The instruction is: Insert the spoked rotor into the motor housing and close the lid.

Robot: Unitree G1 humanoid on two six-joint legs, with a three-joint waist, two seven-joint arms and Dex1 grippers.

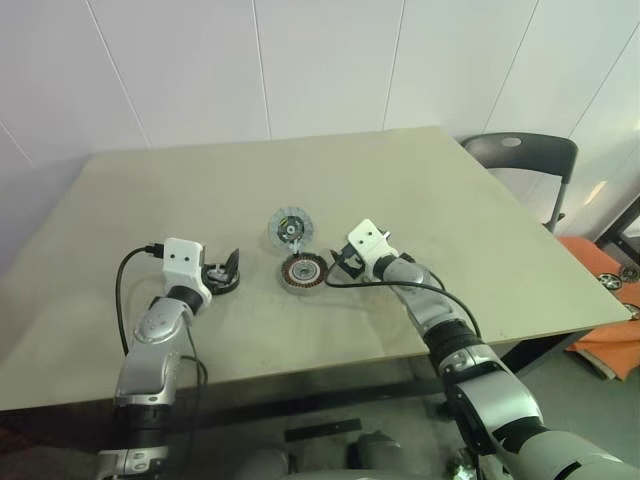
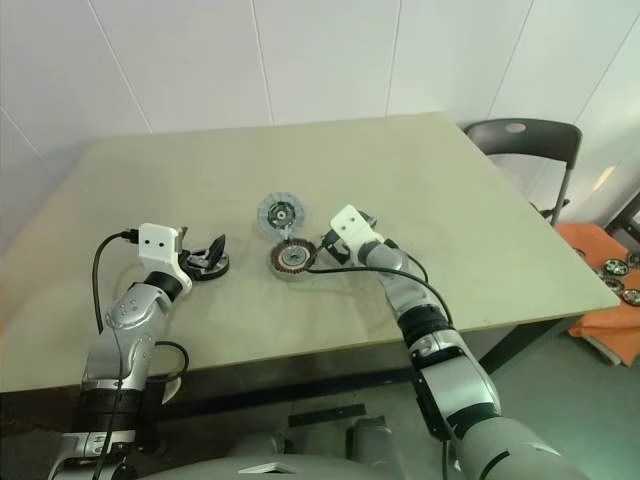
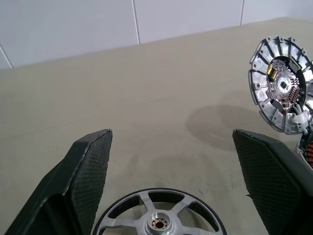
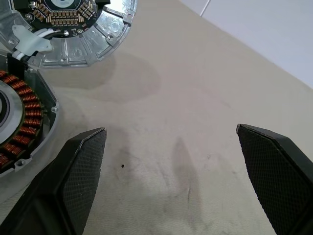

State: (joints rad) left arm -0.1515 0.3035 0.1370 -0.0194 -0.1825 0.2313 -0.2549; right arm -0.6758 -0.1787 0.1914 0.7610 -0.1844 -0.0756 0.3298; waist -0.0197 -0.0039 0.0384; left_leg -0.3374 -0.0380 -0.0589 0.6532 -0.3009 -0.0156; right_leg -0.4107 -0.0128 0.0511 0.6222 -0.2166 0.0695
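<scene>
White tiled wall backs one beige table holding three round parts. One housing with copper coils lies near the middle, and one grey lid, circuit face up, touches its far side. One black spoked rotor sits well to their left, between the released fingers of the left gripper. Just right of the housing hovers the right gripper, fingers spread, holding nothing. One dark chair stands beyond the table's right corner.

Pale beige surface stands against white panelled wall with thin seams. Dark chair sits at far right corner. Orange cloth lies on grey floor, right side. Lighting even, soft.
</scene>
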